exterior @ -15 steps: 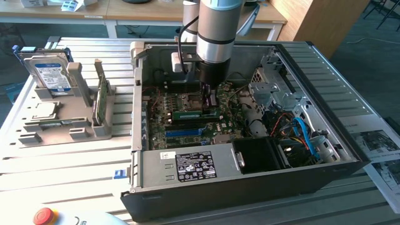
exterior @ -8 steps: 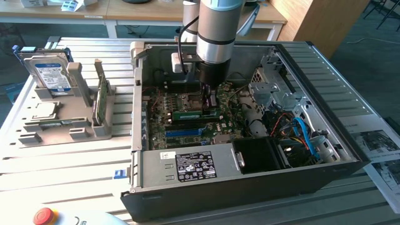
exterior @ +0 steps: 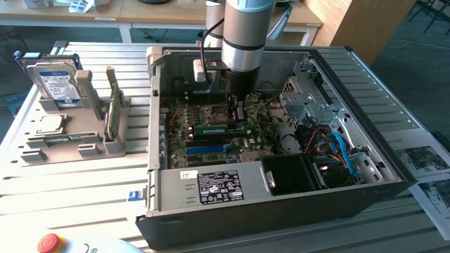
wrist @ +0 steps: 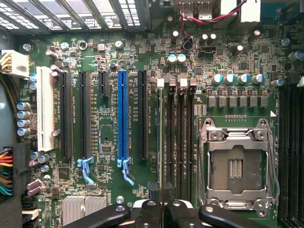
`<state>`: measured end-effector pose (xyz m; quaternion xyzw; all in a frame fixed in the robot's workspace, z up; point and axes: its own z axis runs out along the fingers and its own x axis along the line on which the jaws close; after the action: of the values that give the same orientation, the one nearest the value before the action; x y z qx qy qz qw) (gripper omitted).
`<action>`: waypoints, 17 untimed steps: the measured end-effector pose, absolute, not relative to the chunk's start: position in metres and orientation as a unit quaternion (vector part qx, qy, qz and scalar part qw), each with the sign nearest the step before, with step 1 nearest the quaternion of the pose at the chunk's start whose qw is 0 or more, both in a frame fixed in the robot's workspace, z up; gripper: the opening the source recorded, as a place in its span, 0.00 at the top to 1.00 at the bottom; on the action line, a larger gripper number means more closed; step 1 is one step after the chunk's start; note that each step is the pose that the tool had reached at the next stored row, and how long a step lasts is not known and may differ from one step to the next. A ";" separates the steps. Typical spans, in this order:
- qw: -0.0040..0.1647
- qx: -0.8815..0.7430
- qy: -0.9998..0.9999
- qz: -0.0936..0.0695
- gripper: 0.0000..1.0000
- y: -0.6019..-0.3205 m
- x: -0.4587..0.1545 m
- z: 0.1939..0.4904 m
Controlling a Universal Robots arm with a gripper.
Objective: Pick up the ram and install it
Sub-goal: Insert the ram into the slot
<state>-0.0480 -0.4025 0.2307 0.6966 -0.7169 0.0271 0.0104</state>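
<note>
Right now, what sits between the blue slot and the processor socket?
In the wrist view: a long black slot, then the bank of memory slots, between the blue slot and the processor socket.

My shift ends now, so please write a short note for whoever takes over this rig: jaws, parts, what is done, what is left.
Gripper: down inside the case, jaws shut on the ram.
Ram: on edge at the memory slots, beside the empty CPU socket.
Second stick: upright in the holder outside the case.
Done: pick-up.
Left: seating and release; how deep the ram sits cannot be told.
</note>
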 end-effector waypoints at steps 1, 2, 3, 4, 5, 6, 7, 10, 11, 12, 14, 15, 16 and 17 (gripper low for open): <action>0.010 0.697 -0.717 0.027 0.88 -0.402 -0.048 0.231; 0.010 0.697 -0.717 0.027 0.88 -0.402 -0.048 0.231; 0.010 0.697 -0.717 0.027 0.88 -0.401 -0.048 0.231; 0.010 0.697 -0.717 0.027 0.88 -0.401 -0.048 0.231; 0.010 0.697 -0.717 0.027 0.88 -0.401 -0.048 0.231; 0.011 0.697 -0.717 0.027 0.88 -0.401 -0.048 0.231; 0.010 0.697 -0.717 0.027 0.88 -0.401 -0.049 0.231; 0.010 0.697 -0.717 0.027 0.88 -0.401 -0.049 0.231; 0.010 0.697 -0.717 0.027 0.88 -0.401 -0.049 0.231; 0.010 0.697 -0.717 0.027 0.88 -0.401 -0.049 0.231; 0.010 0.697 -0.717 0.027 0.88 -0.402 -0.049 0.231; 0.010 0.697 -0.717 0.027 0.88 -0.402 -0.049 0.231; 0.010 0.697 -0.717 0.027 0.88 -0.402 -0.049 0.231; 0.010 0.697 -0.717 0.027 0.88 -0.402 -0.049 0.231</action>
<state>-0.0486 -0.4020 0.2306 0.6966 -0.7169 0.0271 0.0105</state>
